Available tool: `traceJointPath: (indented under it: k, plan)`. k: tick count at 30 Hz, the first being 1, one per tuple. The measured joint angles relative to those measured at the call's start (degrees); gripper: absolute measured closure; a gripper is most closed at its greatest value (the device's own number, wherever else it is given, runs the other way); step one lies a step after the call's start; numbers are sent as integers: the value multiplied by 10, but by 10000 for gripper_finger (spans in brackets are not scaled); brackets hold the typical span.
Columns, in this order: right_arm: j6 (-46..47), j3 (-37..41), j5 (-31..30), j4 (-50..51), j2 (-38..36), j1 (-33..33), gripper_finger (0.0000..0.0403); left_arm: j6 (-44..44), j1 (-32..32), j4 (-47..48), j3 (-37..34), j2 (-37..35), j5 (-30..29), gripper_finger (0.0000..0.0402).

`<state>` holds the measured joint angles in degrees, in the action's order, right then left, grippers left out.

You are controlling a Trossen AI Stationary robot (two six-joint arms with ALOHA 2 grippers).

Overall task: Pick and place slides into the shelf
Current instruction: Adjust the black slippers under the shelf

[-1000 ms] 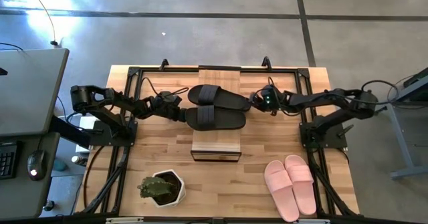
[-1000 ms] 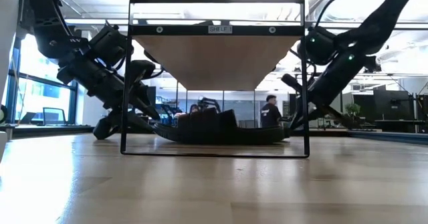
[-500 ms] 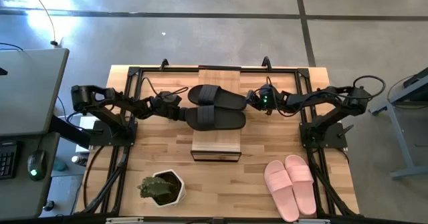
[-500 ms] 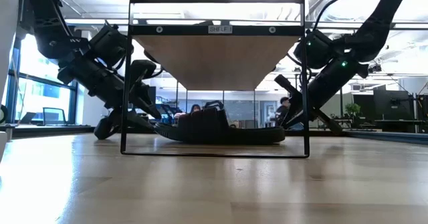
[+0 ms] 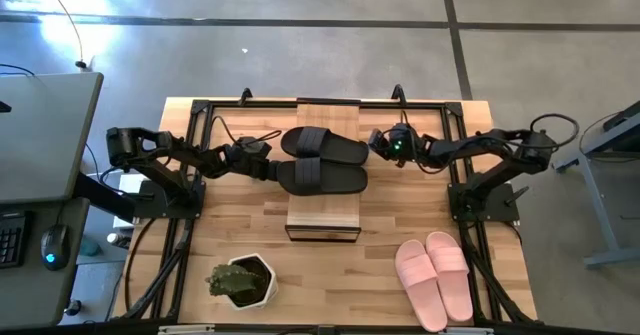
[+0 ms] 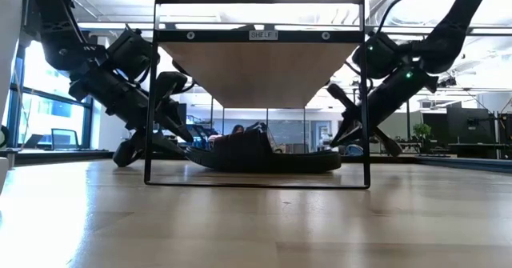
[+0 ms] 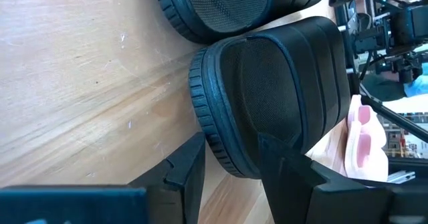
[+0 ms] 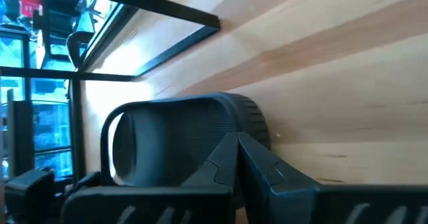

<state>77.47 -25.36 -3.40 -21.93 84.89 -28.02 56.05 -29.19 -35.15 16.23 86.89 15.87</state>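
Two black slides lie side by side across the shelf point(image 5: 322, 213). In the low view they sit low under its plank top point(image 6: 260, 72). My left gripper point(image 5: 268, 170) is at the left end of the near slide point(image 5: 325, 180), shut on it. My right gripper point(image 5: 376, 145) is shut with nothing between its fingers. Its tips are at the right end of the far slide point(image 5: 322, 145). A pale pink pair of slides point(image 5: 433, 275) lies sole-down on the table at the near right. My left gripper point(image 7: 231, 144) pinches the near slide's left end rim point(image 7: 217, 150). One finger point(image 7: 184, 174) is outside the sole's edge and the other is on the footbed side. The fingers slant down from the table's left, along the slide. The slide lies flat, sole-down. My right gripper point(image 8: 237, 144) has its shut tips at the far slide's right end rim point(image 8: 251, 120), slanting down from the table's right; whether they touch it I cannot tell.
A potted green plant point(image 5: 240, 280) stands on the table at the near left. A black metal frame point(image 5: 190, 175) runs around the table top, and both arms reach in over it. Bare wood lies between the plant and the pink pair.
My right gripper has edged a little toward the table's far left at the far slide's right end. It has also tipped, and it has stayed shut. My left gripper and the near slide have kept still.
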Motion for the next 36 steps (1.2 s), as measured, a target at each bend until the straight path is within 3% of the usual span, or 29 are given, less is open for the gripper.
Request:
traceJointPath:
  k: [10,17,21,24,36]
  plan:
    - [-62,0,-28,143,-146,66,403,1,0,0,0,0,0,280]
    - [-80,0,-78,246,-212,206,403,1,0,0,0,0,0,280]
    - [-34,0,-148,278,-192,308,403,9,0,0,1,0,0,280]
    - [-19,0,-185,224,-162,350,403,10,0,0,1,0,-1,280]
    - [-4,0,-152,34,12,370,403,26,0,-9,0,0,-1,280]
